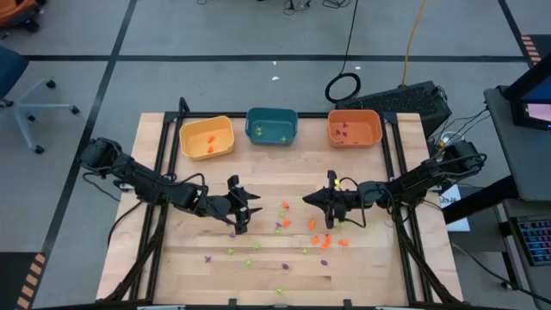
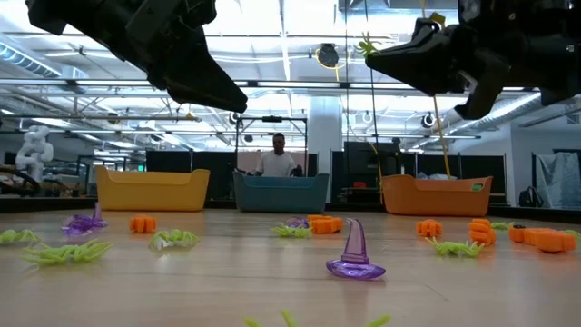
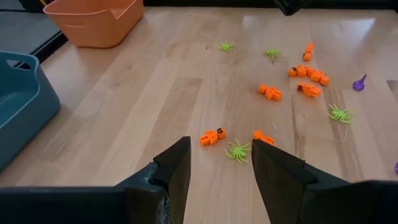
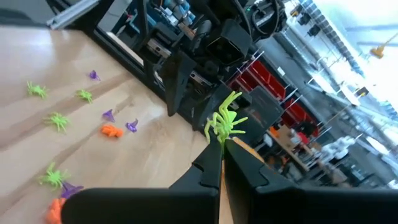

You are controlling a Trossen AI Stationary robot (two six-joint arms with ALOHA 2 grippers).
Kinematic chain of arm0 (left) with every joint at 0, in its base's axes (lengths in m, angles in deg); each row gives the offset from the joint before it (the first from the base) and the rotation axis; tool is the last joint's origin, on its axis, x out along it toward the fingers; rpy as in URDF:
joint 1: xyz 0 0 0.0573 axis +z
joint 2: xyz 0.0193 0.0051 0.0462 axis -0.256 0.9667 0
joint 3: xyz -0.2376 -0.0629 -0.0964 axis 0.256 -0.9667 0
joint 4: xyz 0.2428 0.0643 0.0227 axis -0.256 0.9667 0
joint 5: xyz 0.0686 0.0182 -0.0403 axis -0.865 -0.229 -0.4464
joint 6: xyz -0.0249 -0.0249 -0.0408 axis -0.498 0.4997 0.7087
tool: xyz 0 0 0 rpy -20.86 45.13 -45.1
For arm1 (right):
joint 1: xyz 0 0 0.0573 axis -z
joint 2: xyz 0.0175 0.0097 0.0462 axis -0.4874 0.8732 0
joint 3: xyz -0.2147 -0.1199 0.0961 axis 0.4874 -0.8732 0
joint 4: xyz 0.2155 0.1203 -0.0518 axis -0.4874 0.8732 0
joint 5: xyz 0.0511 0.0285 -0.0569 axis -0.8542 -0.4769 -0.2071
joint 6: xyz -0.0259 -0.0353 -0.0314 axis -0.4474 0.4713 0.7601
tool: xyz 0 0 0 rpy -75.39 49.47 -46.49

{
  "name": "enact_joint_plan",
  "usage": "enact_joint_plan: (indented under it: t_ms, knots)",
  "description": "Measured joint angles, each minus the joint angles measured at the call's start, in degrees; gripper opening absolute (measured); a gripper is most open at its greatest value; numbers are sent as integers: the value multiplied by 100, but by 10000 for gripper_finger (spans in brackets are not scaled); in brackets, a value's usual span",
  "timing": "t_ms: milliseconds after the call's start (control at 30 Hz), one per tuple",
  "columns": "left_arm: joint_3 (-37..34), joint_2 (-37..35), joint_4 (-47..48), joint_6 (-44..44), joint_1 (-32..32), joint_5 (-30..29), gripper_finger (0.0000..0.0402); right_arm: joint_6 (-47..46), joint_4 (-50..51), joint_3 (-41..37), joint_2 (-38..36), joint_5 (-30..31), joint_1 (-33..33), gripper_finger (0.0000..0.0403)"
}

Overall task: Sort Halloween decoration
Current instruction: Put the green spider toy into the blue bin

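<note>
**Green spider lifted, not yet binned**

Right gripper (image 4: 221,146) is clamped on a light-green spider (image 4: 225,121), raised above the table. Loose trinkets (image 1: 325,241) lie below it. The teal bin (image 1: 272,126) beyond seemingly takes greens; carry there next. Left gripper (image 3: 219,163) hovers, parted and empty.

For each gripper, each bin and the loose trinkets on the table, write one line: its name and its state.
left gripper: open, empty, above the table.
right gripper: shut on a green spider, raised off the table.
yellow bin: upright, holds orange trinkets.
teal bin: upright, holds green trinkets.
orange bin: upright, holds purple trinkets.
loose trinkets: orange, green and purple, scattered unsorted on the table.
</note>
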Motion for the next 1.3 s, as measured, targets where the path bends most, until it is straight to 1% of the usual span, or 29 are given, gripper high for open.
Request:
enact_joint_plan:
  t_ms: [133,467,967,1167,1300]
  knots:
    - [0,0,0,-2,-1,0,168,-559,-1,0,0,2,0,0]
    - [0,0,0,-7,1,0,168,-2645,1,0,0,-1,0,0]
    - [0,0,2,-57,1,0,168,-5326,1,0,0,-5,0,0]
    - [0,0,3,-57,0,-1,168,-6129,8,0,0,-20,0,0]
    - [0,0,4,-57,1,-1,168,-6429,11,0,0,-22,0,0]
